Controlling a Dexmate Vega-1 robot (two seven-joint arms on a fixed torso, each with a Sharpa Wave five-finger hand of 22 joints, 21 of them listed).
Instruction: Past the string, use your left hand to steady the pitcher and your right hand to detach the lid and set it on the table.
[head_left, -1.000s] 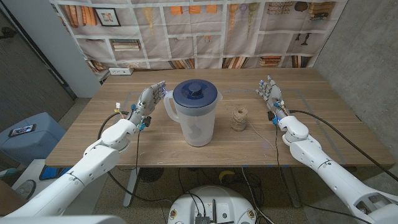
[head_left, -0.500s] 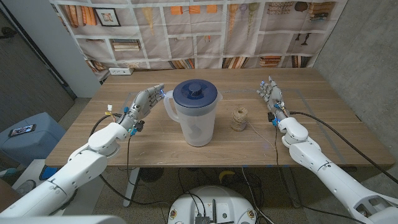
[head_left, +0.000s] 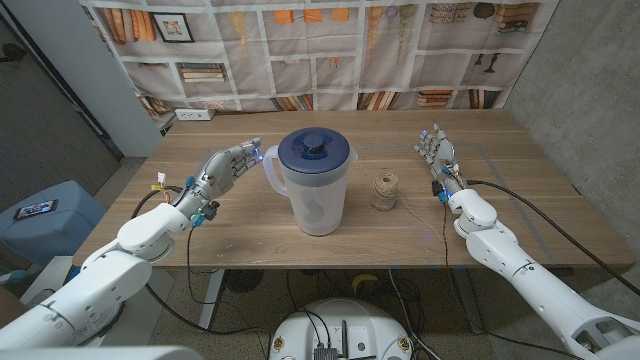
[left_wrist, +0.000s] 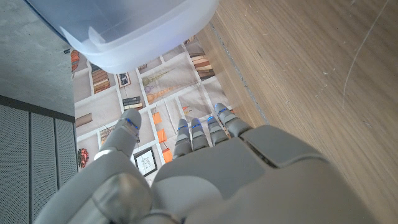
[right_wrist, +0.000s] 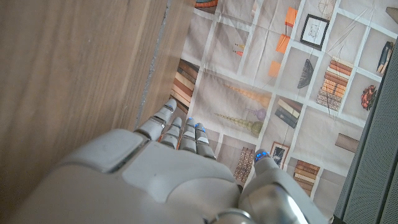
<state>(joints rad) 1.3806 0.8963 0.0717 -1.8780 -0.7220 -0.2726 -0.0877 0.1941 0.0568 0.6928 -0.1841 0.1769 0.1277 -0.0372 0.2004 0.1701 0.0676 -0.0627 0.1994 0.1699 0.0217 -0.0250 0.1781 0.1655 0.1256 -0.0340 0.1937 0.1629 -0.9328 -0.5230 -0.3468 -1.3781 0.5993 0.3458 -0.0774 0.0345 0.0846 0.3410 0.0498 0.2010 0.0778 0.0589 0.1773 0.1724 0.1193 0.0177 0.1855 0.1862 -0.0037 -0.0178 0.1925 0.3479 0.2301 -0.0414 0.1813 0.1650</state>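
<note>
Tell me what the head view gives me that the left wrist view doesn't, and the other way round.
Head view alone: the pitcher's blue lid seated on top, the ball of string on the table beside it, and the right hand, open, off to the side. Left wrist view alone: a close look at the pitcher's side, with the fingers spread just short of it. Both show the pitcher, the left hand and the wooden table.

Left hand (head_left: 226, 164): shifted a little beside pitcher (head_left: 316, 183), fingers now reaching toward pitcher handle, fingertips just short of it. Left arm: elbow drawn outward and back across tabletop (head_left: 520, 215) edge.
</note>
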